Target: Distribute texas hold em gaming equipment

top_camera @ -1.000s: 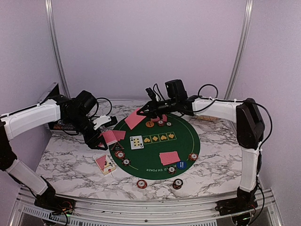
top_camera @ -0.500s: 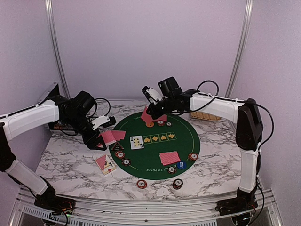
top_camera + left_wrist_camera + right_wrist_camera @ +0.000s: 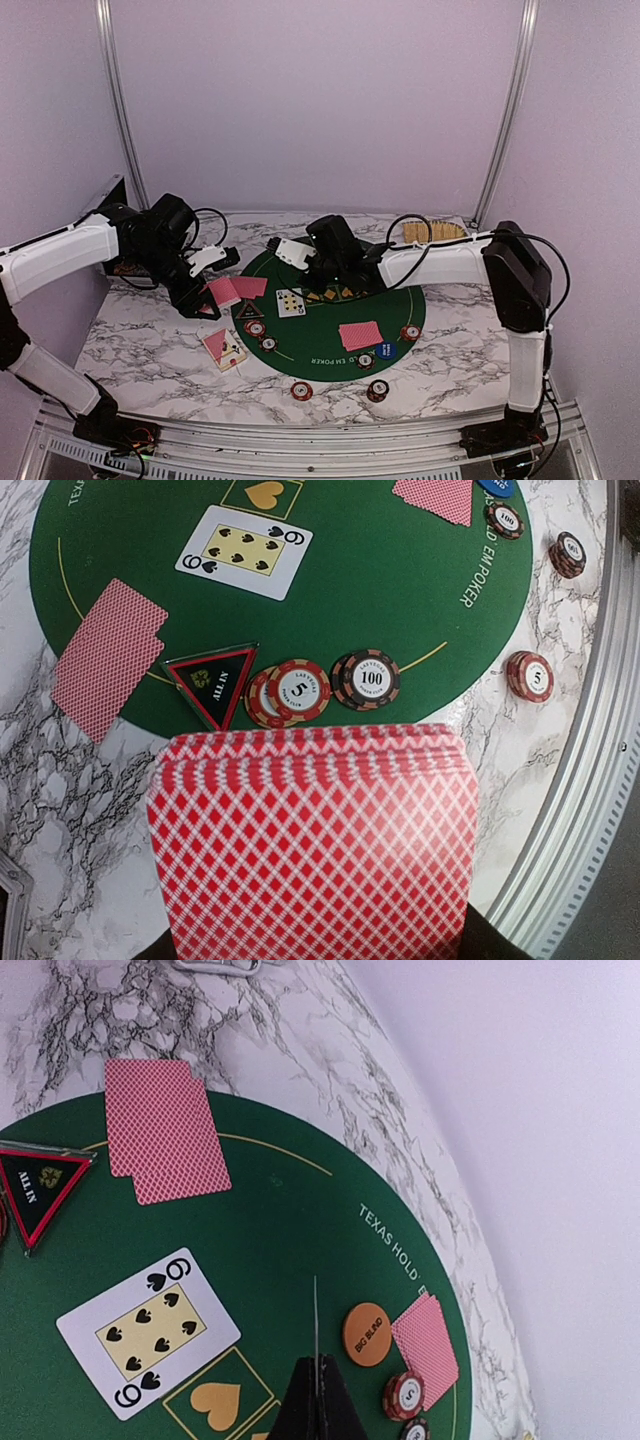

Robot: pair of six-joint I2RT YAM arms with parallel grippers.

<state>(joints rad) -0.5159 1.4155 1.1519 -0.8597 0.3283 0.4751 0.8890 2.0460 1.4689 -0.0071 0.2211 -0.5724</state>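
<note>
My left gripper (image 3: 212, 298) is shut on a thick deck of red-backed cards (image 3: 315, 840) just left of the green mat (image 3: 310, 335); the deck hides its fingers. Over the mat's middle, my right gripper (image 3: 318, 1400) is shut on a single card (image 3: 316, 1325), seen edge-on as a thin line. Beside it lie a face-up six of spades (image 3: 148, 1332) and an orange Big Blind button (image 3: 366, 1334). Face-down pairs (image 3: 165, 1130) (image 3: 427, 1345) (image 3: 360, 335), a dark All In triangle (image 3: 212, 683), a blue button (image 3: 386, 350) and chip stacks (image 3: 297, 688) (image 3: 366, 678) lie on the mat.
Two chip stacks (image 3: 302, 390) (image 3: 377, 390) stand on the marble near the front edge. Face-up cards (image 3: 222, 347) lie off the mat at the left. A woven straw tray (image 3: 432, 232) sits at the back right. A dark flat device (image 3: 108, 200) leans at the far left.
My right arm has come down over the mat, carrying the card, which now shows edge-on. The left gripper with the deck has shifted only slightly.
</note>
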